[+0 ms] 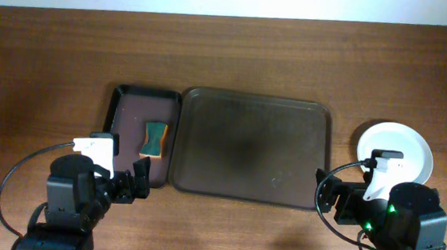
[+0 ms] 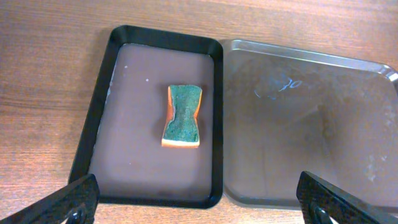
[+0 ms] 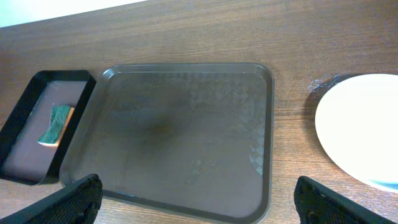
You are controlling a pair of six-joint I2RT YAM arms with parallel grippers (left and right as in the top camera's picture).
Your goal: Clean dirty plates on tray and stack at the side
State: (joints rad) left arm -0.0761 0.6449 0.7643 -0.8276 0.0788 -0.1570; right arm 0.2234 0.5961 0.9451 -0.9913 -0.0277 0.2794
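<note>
Plates [image 1: 407, 143], white, round and shallow: where do they lie? (Reader)

On the brown wooden desk [image 1: 54, 48], ahead and to the right of the right fingers [image 3: 339, 202]. In the right wrist view the white disc passes out of frame beyond the right-hand finger. A pale bluish edge shows under its lower rim. How many lie in the pile cannot be told. The face that shows is plain white. (Legend)

And the large brown rectangular tray [image 1: 246, 143] with rounded corners and a raised rim? (Reader)

Ahead and to the left of the right fingers, and ahead and to the right of the left fingers [image 2: 71, 202], so it sits between the two arms. Its floor shows faint scuffs and a fine pressed pattern. The plates sit just beside its right rim, on the desk rather than on the tray. (Legend)

State of the fingers? (Reader)

Both pairs are released. In each wrist view the two black fingers sit at opposite lower corners of the frame, spread wide, gripping no object and hanging above the near rims of the trays. (Legend)

What lies ahead of the left fingers? (Reader)

A small black rectangular tray [image 2: 93, 124]. Its long right rim runs against the brown tray's left rim, as far as can be told. Near its middle lies a sponge [image 2: 183, 116] with a green top on an orange body, pinched at the waist, lying flat with the green face up and its long side pointing away from the fingers. (Legend)
</note>
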